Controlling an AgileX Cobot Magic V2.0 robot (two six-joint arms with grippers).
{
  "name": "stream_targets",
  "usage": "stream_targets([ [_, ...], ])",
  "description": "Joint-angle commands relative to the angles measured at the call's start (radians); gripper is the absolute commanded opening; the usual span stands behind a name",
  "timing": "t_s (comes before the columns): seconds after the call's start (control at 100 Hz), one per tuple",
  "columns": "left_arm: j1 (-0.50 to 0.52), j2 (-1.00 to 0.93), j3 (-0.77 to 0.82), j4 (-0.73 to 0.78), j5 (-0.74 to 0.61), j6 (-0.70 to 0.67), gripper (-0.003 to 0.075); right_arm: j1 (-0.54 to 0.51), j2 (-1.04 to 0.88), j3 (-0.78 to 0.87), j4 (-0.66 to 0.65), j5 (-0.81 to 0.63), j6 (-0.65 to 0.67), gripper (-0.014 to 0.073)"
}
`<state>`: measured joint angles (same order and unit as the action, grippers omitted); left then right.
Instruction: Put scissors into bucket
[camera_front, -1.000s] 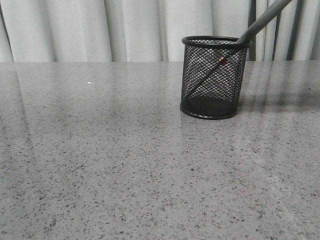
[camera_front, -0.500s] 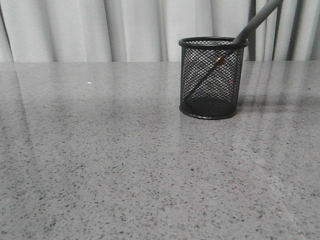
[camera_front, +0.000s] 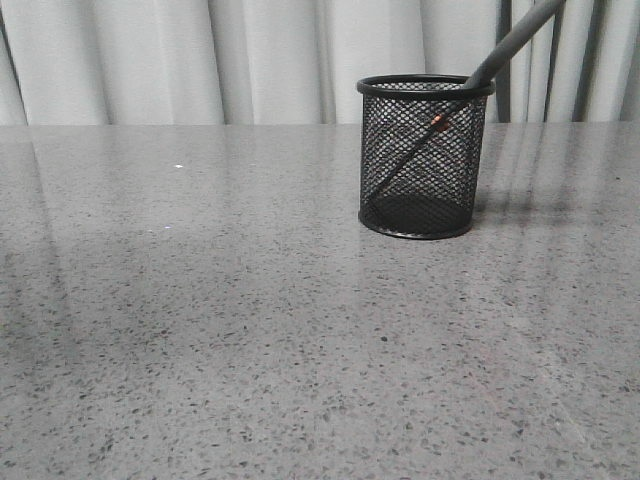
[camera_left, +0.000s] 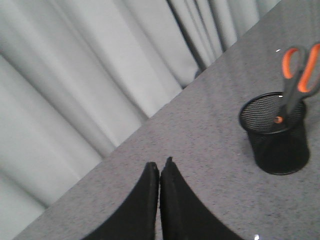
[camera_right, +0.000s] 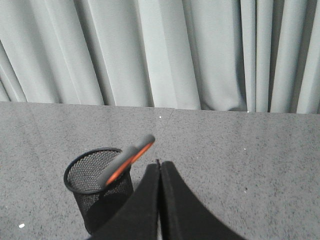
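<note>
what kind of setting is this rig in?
Probably a lab or test bench, not a home: a grey speckled table, pale curtains as backdrop, and only a mesh bucket holding scissors.

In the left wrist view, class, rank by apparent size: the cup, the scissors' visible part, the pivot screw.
1. Cup
2. Scissors, the part above the rim, nearly as tall but thinner
3. Pivot screw, tiny

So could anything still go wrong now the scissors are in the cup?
Maybe. The scissors lean tilted against the rim of the mesh pen cup, handles sticking well above it, so a bump might tip the cup. Both the left gripper and right gripper are shut and apart from it, so that seems unlikely.
</note>
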<state>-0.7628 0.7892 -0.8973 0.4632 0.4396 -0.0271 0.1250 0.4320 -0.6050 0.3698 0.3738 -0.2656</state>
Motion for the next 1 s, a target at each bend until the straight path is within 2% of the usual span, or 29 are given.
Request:
stream_targets([
  [0.0,0.002,-0.102,0.173,0.006,-0.292,-0.082,-0.0021,-0.006,-0.1,0.068,0.01,-0.1,0.002,-0.0066],
  [0.11,0.002,-0.228,0.386,-0.01,-0.468,-0.143,-0.0021,-0.006,-0.234,0.174,0.01,-0.102,0.002,-0.0066],
  [0.21,0.002,-0.329,0.511,-0.085,-0.483,-0.143,-0.0021,-0.006,-0.333,0.256,0.014,-0.097,0.002,-0.0066],
  [0.36,0.002,-0.454,0.631,-0.117,-0.523,-0.143,-0.0021,-0.006,-0.401,0.319,0.014,-0.096,0.002,-0.0065],
  [0.5,0.002,-0.511,0.662,-0.117,-0.532,-0.143,-0.0021,-0.006,-0.402,0.333,0.014,-0.085,0.002,-0.0065],
  [0.99,0.002,-0.511,0.662,-0.117,-0.534,-0.143,-0.0021,-0.006,-0.402,0.333,0.016,-0.085,0.002,-0.0065],
])
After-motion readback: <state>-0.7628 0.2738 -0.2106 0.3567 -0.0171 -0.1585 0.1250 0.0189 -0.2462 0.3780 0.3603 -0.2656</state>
